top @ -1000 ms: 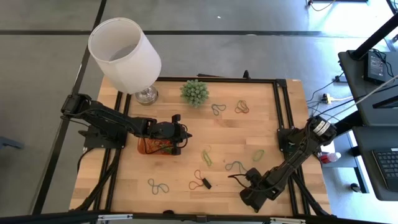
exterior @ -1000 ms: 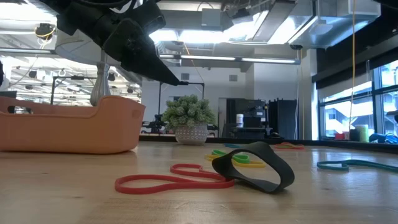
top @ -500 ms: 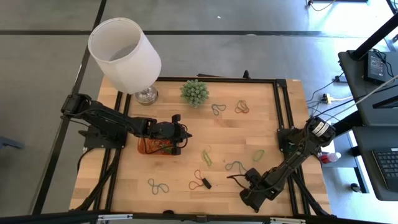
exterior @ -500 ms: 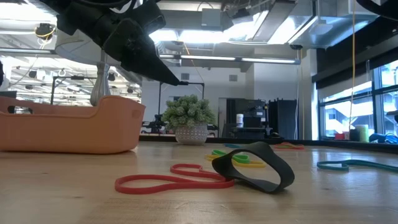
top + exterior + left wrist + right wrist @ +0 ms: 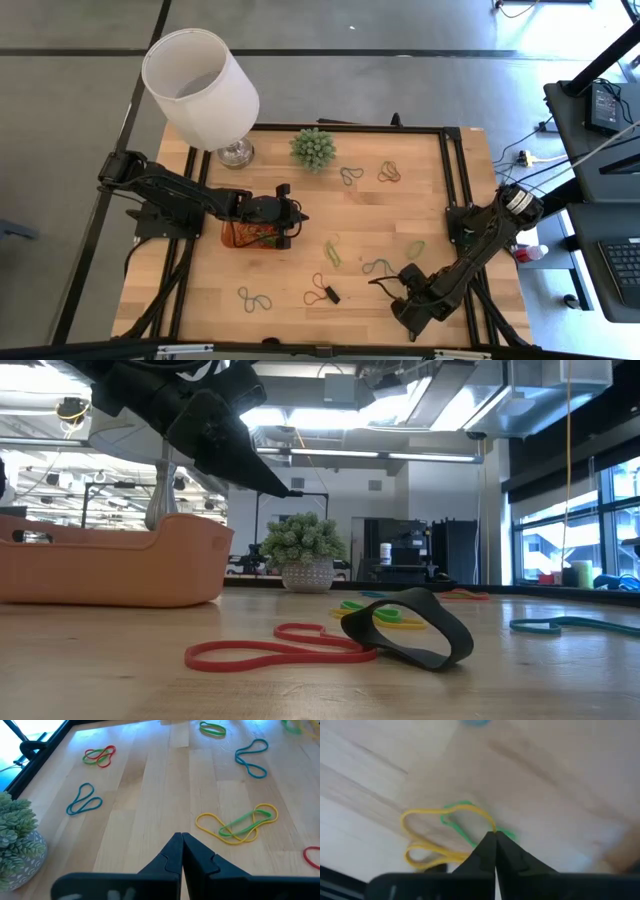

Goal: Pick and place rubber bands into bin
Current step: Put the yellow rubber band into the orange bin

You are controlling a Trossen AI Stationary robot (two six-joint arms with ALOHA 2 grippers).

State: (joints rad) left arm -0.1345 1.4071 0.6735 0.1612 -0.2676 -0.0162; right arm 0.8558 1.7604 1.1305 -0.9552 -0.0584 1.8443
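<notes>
Clenched with its fingers pressed together, our right claw (image 5: 383,283) sits at the lower right of the high view, low over the tabletop (image 5: 420,195). In its wrist view the fingertips (image 5: 491,840) meet at a yellow and green rubber band (image 5: 432,840), though we cannot tell whether the band is actually pinched. Just up and left of that claw in the high view lies a blue-grey band (image 5: 377,267), with a green band (image 5: 415,248) beyond it. Our left claw (image 5: 290,215), also clenched and holding nothing we can see, hangs over the orange bin (image 5: 235,236) at centre left. More rubber bands (image 5: 330,252) lie scattered across the middle and lower part of the tabletop, outside the bin. A spiky green plant (image 5: 313,148) and a white lamp (image 5: 200,90) stand in the upper left.
</notes>
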